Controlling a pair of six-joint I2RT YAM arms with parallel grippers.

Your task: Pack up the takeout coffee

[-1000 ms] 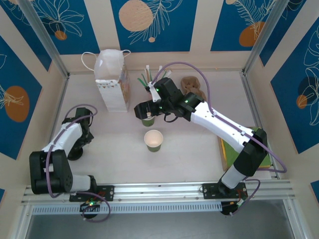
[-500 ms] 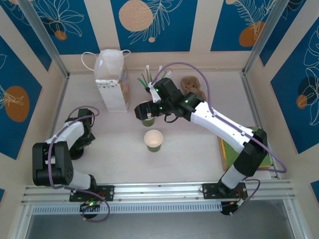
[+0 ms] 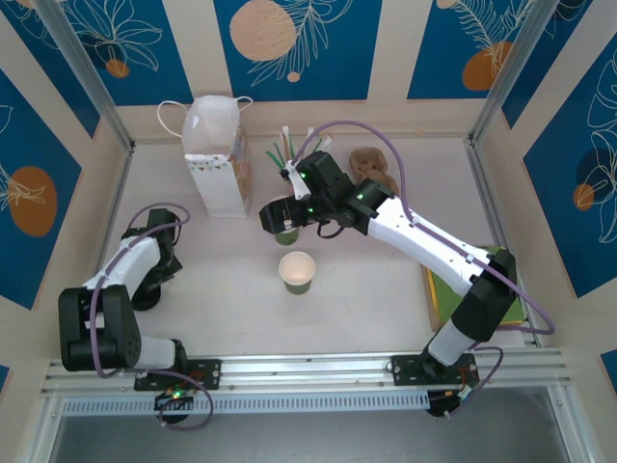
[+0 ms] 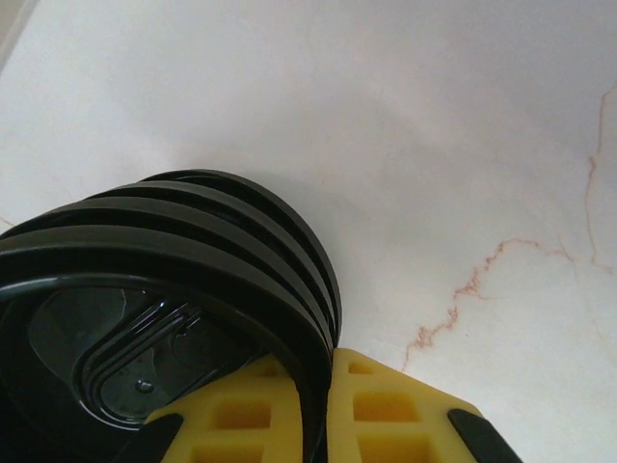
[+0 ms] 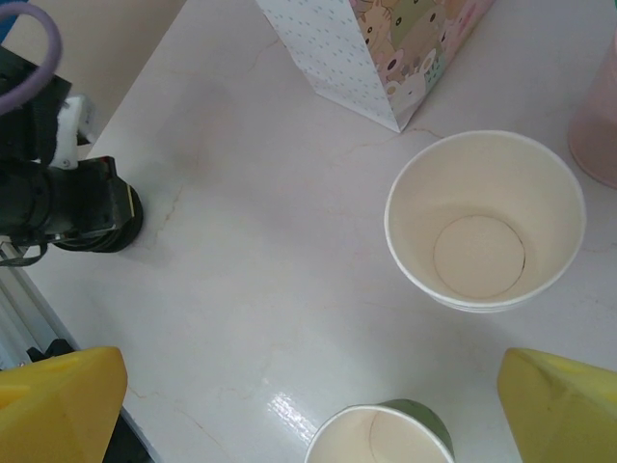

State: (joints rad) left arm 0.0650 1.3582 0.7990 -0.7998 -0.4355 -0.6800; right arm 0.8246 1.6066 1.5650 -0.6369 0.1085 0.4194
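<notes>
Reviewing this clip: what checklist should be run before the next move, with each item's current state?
1. The right gripper is open and empty: ok.
2. The lone cup stands upright: ok.
3. That cup has a lid on: not ok, it is lidless.
4. The left gripper has a firm hold on one of the black lids: cannot tell.
5. The paper bag stands upright: ok.
</notes>
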